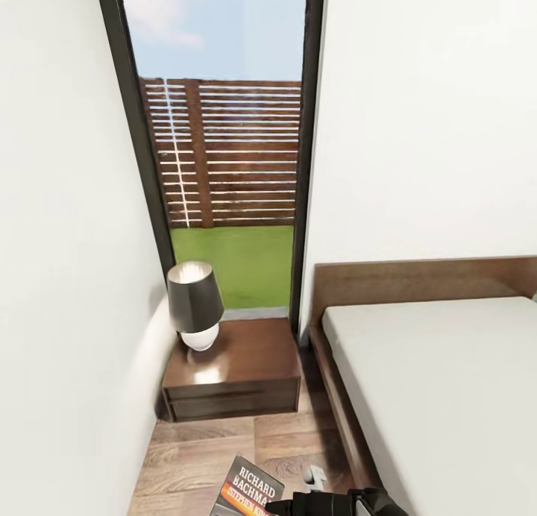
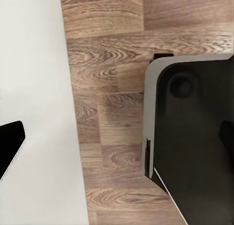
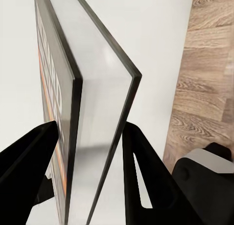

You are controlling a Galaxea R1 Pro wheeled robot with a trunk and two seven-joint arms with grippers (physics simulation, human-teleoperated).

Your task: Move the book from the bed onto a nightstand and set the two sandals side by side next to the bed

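Observation:
My right gripper (image 1: 282,507) is shut on the book (image 1: 250,491), a dark paperback with an orange band and white lettering, held low over the wood floor. In the right wrist view the book (image 3: 92,103) stands edge-on between the black fingers (image 3: 29,159). The dark brown nightstand (image 1: 250,352) stands ahead under the window. The grey-mattressed bed (image 1: 447,389) lies to its right. My left gripper (image 2: 117,137) is open above the floor, holding nothing. The sandals are out of view.
A lamp (image 1: 195,303) with a dark shade takes up the nightstand's left half. A white wall (image 1: 60,277) closes in on the left. The floor strip (image 1: 224,441) between wall and bed frame is narrow. The robot's base (image 2: 195,137) is below the left gripper.

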